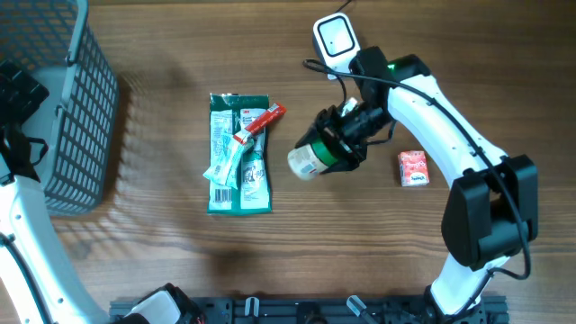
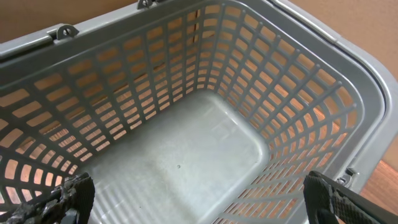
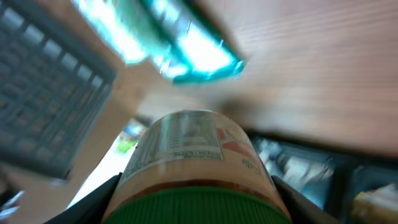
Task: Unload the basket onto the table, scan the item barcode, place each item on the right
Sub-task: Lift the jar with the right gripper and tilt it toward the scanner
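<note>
Grey plastic basket (image 1: 79,101) fills the upper left of the overhead view. The left gripper (image 2: 202,198) hangs above its bare floor with jaws spread wide and nothing between them. This is probably a parked pose that keeps the arm out of the working area.

Left of centre, one green packet lies flat on the wooden table (image 1: 162,270). A red-and-white tube (image 1: 260,124) rests across its upper edge. Neither is touched by an arm.

Right of centre, the right gripper (image 1: 346,135) is closed on the task item, a jar (image 1: 313,158) with a green lid. It grips at the lid end, so the jar lies on its side with its base pointing toward the lower left. It appears to be held well above the table rather than resting on it. In the blurred right wrist view, the dark fingers (image 3: 96,200) flank the lid and the printed label faces the camera. Gripping the lid leaves the label wall unobstructed, which suits presenting a code.

At top centre-right sits a white barcode scanner (image 1: 335,37) on a cable, near the jar but apart from it. The label does not yet face it, so the scan is judged not yet done. No barcode can be made out.

Further right, a small red carton (image 1: 413,168) sits on the table, untouched.
</note>
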